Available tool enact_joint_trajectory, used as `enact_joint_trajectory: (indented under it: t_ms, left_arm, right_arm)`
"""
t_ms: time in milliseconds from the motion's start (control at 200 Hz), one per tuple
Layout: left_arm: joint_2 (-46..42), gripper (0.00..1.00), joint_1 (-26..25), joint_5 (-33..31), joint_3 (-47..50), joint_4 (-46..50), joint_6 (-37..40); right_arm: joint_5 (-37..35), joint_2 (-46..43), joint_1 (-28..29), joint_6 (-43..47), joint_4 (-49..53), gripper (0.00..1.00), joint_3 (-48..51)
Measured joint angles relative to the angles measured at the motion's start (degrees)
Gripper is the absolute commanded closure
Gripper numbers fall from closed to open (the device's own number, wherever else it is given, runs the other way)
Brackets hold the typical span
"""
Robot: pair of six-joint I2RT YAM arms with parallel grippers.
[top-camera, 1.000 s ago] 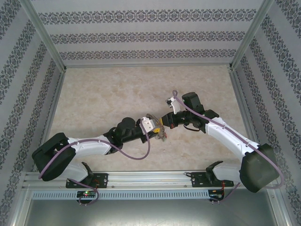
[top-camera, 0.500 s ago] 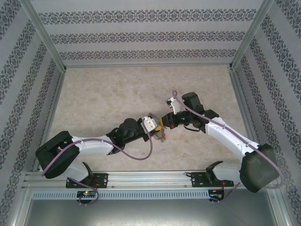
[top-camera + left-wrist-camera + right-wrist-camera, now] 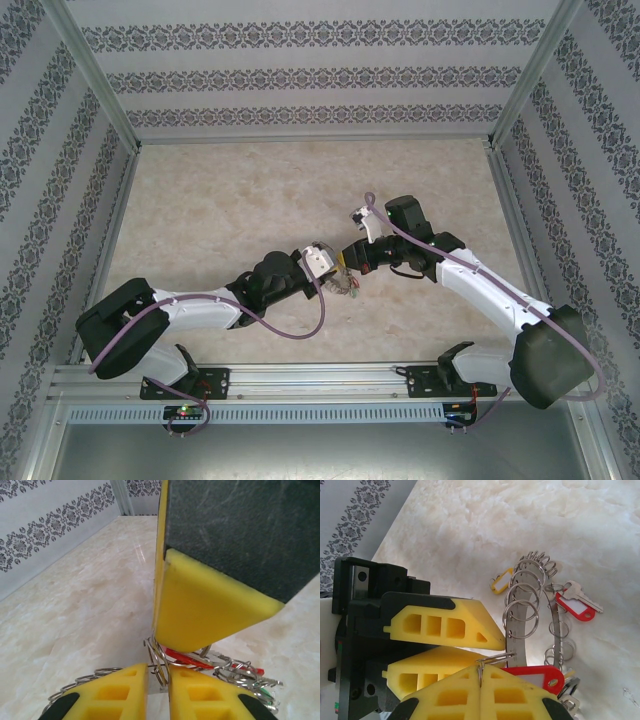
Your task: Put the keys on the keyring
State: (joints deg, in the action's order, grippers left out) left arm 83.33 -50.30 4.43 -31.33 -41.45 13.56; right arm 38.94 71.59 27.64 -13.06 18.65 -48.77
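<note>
You are reading no legible text, brand, number or sign; the red key tag point(image 3: 535, 675) beside the keyring point(image 3: 516, 630) is showing an unmarked white insert.

Marbled beige table point(image 3: 250, 190), floral-striped walls point(image 3: 320, 75)

A cream marbled table point(image 3: 250, 190) is enclosed by grey walls point(image 3: 320, 75) banded with dark floral stripes at nine, twelve and three o'clock. A metal rail point(image 3: 320, 378) runs along six o'clock.
</note>
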Motion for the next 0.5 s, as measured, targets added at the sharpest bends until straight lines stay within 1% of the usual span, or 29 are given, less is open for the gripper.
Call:
enact_joint_trajectory:
  t_ms: [90, 155, 280, 500]
  left_arm:
    - [0.0, 0.82, 0.0, -0.31, -0.15, 0.37, 0.02]
    - [0.0, 0.78, -0.07, -0.46, -0.35, 0.66, 0.2]
    - [0.0, 0.77, -0.33, -0.94, -0.61, 0.72, 0.48]
    - [0.0, 0.8, -0.33, -1.07, -0.98, 0.74, 1.16]
  right_arm:
    - [0.07, 0.0, 0.11, 0.17, 0.26, 1.0, -0.11]
    - [0.04, 0.0, 0.28, 0.44, 0.44, 1.0, -0.26]
    - [0.09, 0.0, 0.39, 1.07, 1.25, 1.0, -0.79]
    - [0.07, 0.02, 0.42, 1.49, 1.99, 1.0, -1.53]
